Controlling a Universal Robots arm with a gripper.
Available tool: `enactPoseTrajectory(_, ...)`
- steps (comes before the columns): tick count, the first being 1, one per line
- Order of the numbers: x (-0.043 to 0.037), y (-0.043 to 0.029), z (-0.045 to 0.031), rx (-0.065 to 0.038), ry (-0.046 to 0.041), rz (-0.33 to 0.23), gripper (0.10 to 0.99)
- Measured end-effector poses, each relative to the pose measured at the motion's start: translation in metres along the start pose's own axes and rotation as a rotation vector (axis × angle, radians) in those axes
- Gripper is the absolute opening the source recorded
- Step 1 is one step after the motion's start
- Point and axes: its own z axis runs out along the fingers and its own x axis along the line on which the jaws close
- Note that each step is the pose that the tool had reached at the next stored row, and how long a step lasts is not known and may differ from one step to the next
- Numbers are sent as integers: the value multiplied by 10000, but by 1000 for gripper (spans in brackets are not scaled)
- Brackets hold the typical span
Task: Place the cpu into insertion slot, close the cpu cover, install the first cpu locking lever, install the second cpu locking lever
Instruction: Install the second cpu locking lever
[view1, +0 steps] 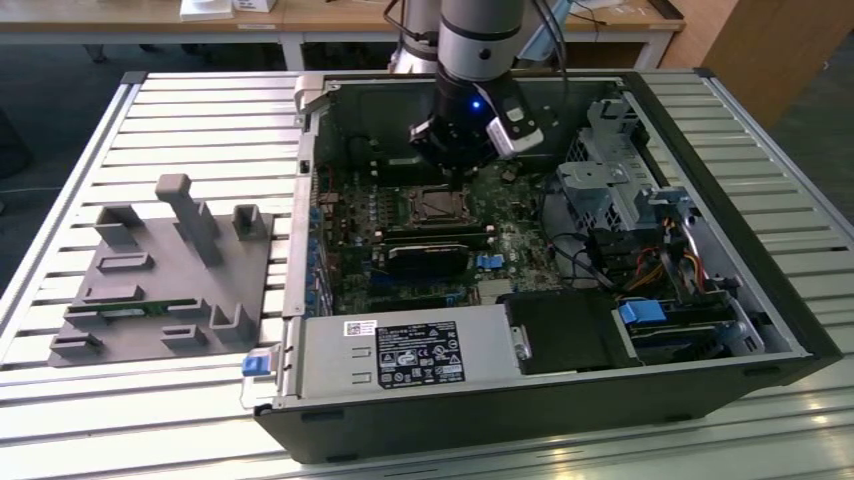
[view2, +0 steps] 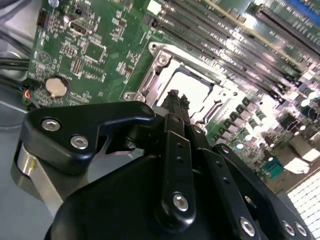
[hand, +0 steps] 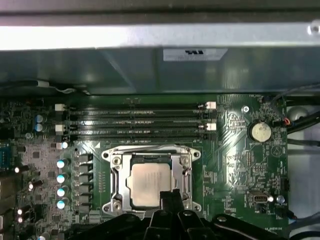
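cpu (hand: 148, 184) is seen seated in the insertion slot (hand: 116, 161), w/ the cpu cover (hand: 187, 172) looking folded down around it, silver top showing thru the window. whether the levers are latched can't be told.

tool (view2: 176, 96) is seen w/ its fingertips pinched together on nothing, hanging just above the socket's edge in both wrist views; in the exterior view it sits over the socket inside the pc case (view1: 747, 300).

risk imo: a narrow tip that close to the frame could slip off a thin lever and get dragged across the green board (hand: 235, 165) or the memory slots (hand: 135, 122) nearby. if the cover isn't fully flat, pressure would be put on the chip unevenly and pins could be bent.
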Motion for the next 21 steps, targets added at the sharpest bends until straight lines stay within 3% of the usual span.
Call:
enactPoseTrajectory(10,-3,-60,-35,-3,-1,-2,102)
enactPoseTrajectory(18,-8,-219,-25,0,11,-12,102)
enactPoseTrajectory(21,-9,-266,-10,-98,21,-12,102)
